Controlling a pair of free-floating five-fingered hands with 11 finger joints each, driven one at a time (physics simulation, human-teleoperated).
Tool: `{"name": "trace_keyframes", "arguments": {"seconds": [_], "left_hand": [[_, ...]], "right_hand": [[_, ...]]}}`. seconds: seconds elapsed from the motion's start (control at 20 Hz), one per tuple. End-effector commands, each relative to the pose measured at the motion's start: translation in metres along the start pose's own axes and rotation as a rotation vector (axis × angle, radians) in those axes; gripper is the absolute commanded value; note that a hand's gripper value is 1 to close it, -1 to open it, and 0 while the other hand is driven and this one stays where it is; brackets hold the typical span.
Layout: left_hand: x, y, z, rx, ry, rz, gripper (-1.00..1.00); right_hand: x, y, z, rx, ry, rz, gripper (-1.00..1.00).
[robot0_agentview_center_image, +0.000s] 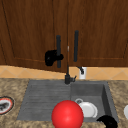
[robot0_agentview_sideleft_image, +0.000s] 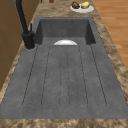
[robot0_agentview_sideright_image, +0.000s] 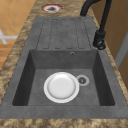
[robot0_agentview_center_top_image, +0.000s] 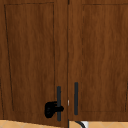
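Black, our left robot hand (robot0_agentview_center_image: 51, 57) curls round the left cabinet door's handle (robot0_agentview_center_image: 58, 51) above the sink (robot0_agentview_center_image: 45, 100); our right robot hand (robot0_agentview_center_image: 108, 121) hangs by the worktop's (robot0_agentview_center_image: 10, 85) front edge, fingers unclear.

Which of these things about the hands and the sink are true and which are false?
1. The left hand grips the left cabinet door's handle. True.
2. The white plate lies on the ridged draining board. False: it lies in the sink basin, beside the drain.
3. The right hand is low, at the sink's front right corner. True.
4. The right hand grips the right cabinet door's handle. False: nothing touches it.
5. A red ball shows in front of the sink. True.
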Motion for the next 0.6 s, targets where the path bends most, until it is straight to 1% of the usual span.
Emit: {"name": "trace_keyframes", "arguments": {"seconds": [0.0, 0.1, 0.15, 0.2, 0.4, 0.55], "left_hand": [[0.001, 0.027, 0.021, 0.078, -0.036, -0.002, 1.00], [0.003, 0.037, 0.022, 0.076, -0.055, 0.049, 1.00], [0.010, 0.045, 0.026, 0.052, -0.044, 0.075, 1.00], [0.014, 0.052, 0.030, 0.041, -0.036, 0.101, 1.00], [0.027, 0.076, 0.036, 0.051, -0.058, 0.197, 1.00], [0.036, 0.094, 0.038, 0.068, -0.069, 0.269, 1.00]], "right_hand": [[0.000, 0.000, 0.000, 0.000, 0.000, 0.000, 0.00], [0.000, 0.000, 0.000, 0.000, 0.000, 0.000, 0.00], [0.000, 0.000, 0.000, 0.000, 0.000, 0.000, 0.00], [0.000, 0.000, 0.000, 0.000, 0.000, 0.000, 0.00], [0.000, 0.000, 0.000, 0.000, 0.000, 0.000, 0.00], [0.000, 0.000, 0.000, 0.000, 0.000, 0.000, 0.00]]}}
